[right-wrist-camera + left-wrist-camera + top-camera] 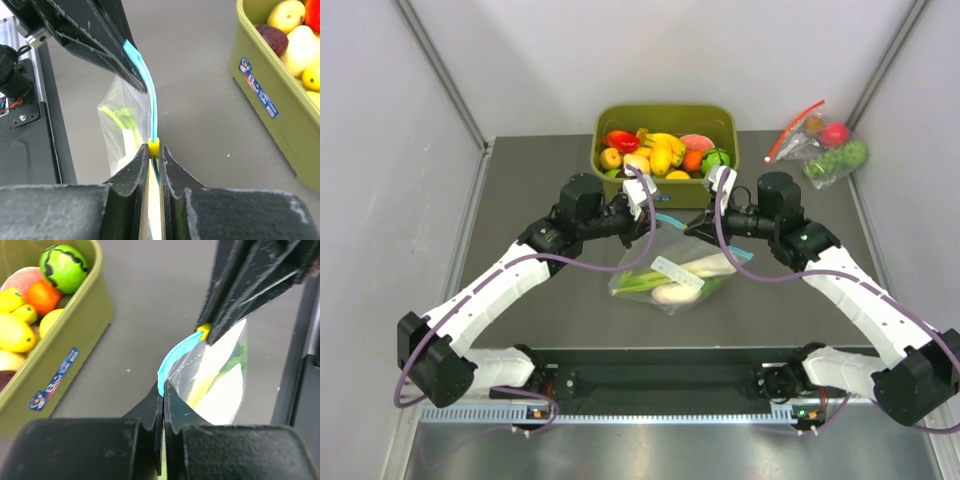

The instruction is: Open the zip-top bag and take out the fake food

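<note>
**Both claws on the zip, bag hanging between them**

On the grey table (520, 300), the olive bin (665, 108) of toy fruit sits at 12 o'clock. The clear bag (650, 262) hangs at the centre, just in front of the bin, with the vegetables (695, 270) inside.

The left claw (163, 387) is pinched tight on one end of the blue zip strip (175, 357). The right claw (154, 150) is closed narrow on the yellow slider (154, 146).

To do this well, I would keep the left claw fixed as an anchor and draw the slider straight along the strip. The strip should be taut so the plastic does not bunch.

In the top view, the strip's long axis runs from about 10 to 4 o'clock. The bag's body hangs toward 6, and the leek lies roughly 9 to 3, white end at 3.
</note>
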`<control>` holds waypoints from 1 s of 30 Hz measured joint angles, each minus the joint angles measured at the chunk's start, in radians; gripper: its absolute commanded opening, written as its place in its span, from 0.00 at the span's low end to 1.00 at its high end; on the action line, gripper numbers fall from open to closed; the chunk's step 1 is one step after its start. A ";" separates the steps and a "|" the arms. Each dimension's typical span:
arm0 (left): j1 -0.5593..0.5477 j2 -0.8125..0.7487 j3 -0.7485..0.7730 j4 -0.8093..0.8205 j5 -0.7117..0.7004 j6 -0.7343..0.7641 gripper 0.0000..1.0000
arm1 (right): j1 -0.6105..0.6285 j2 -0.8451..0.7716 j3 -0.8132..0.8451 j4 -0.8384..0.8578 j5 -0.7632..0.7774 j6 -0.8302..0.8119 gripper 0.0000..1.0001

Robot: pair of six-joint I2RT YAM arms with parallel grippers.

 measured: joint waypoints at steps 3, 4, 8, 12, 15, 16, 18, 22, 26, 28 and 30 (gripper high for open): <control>0.000 0.000 0.000 -0.001 -0.037 0.000 0.00 | -0.008 -0.012 -0.012 0.000 0.018 0.008 0.00; 0.000 0.000 0.000 -0.001 -0.047 0.000 0.00 | -0.010 -0.014 -0.013 0.000 0.023 0.011 0.00; 0.000 0.000 0.000 -0.002 -0.106 0.000 0.00 | -0.018 -0.026 -0.018 -0.003 0.048 0.017 0.00; 0.000 0.000 0.000 -0.003 -0.179 0.000 0.00 | -0.039 -0.035 -0.023 -0.005 0.074 0.031 0.00; 0.000 0.003 0.000 -0.005 -0.227 -0.001 0.00 | -0.059 -0.045 -0.024 -0.014 0.092 0.043 0.00; 0.001 0.005 0.000 -0.005 -0.244 -0.002 0.00 | -0.065 -0.048 -0.024 -0.019 0.098 0.047 0.00; 0.004 0.010 0.000 -0.005 -0.274 -0.006 0.00 | -0.074 -0.055 -0.024 -0.030 0.112 0.051 0.00; 0.014 0.031 0.000 -0.005 -0.330 -0.021 0.00 | -0.080 -0.065 -0.024 -0.056 0.143 0.063 0.00; 0.034 0.052 0.000 -0.004 -0.381 -0.044 0.00 | -0.083 -0.080 -0.024 -0.083 0.184 0.073 0.00; 0.048 0.064 0.000 -0.004 -0.403 -0.056 0.00 | -0.083 -0.090 -0.027 -0.092 0.204 0.078 0.00; 0.061 0.074 0.000 -0.004 -0.425 -0.069 0.00 | -0.083 -0.102 -0.034 -0.101 0.226 0.089 0.00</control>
